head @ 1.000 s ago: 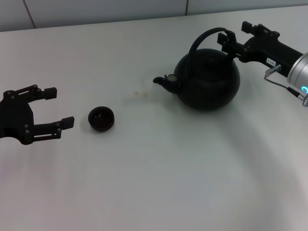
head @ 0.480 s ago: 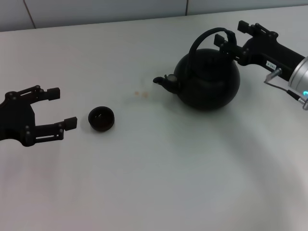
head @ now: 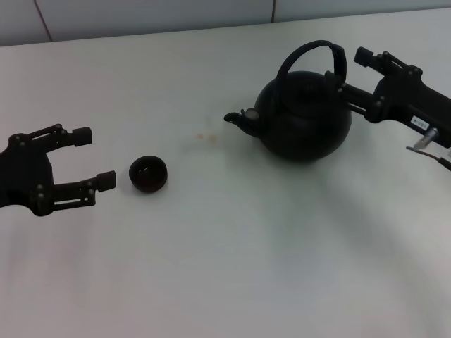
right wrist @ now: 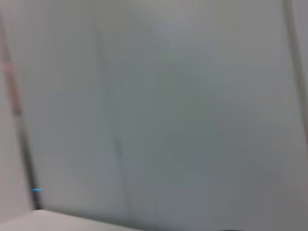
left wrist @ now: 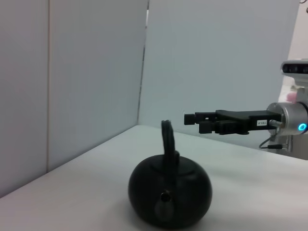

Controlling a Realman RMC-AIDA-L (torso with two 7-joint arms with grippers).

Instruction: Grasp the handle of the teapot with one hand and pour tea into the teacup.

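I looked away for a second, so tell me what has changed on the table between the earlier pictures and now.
The right end effector has moved mostly toward the robot, its fingers still by the handle; it is open beside the teapot, holding nothing. The left end effector crept slightly toward the teacup, open. Teapot and teacup have not moved.

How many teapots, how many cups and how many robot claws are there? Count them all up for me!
Teapots: 1, the teapot with its handle.
Cups: 1, the teacup.
Robot claws: 2, the left gripper and the right gripper, both with open jaws.
Total: 4
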